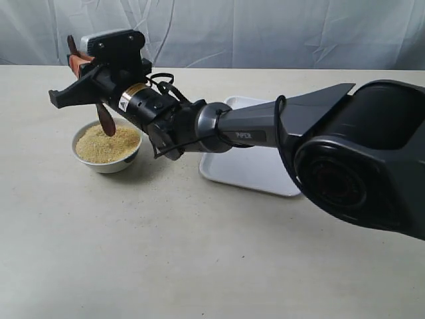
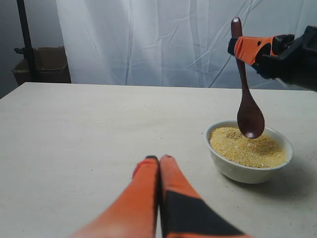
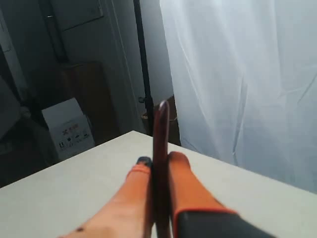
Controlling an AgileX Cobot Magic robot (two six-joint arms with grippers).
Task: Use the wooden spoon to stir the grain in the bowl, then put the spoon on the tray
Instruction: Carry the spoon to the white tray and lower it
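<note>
The right fingers [image 1: 81, 61] are closed tight on the upper handle of the wooden spoon [image 1: 105, 119], which hangs nearly upright, handle toward 12 o'clock and scoop toward 6. The scoop sits low over the grain [image 1: 106, 145], a pale mound filling the white bowl [image 1: 109, 166]; whether its tip touches the grain cannot be told. On the bench [image 1: 166, 252], the white tray [image 1: 259, 173] lies near the bowl at its 3 o'clock, partly hidden by the arm. The left fingers [image 2: 143, 188] are pressed together with nothing between them, well above the bench.
</note>
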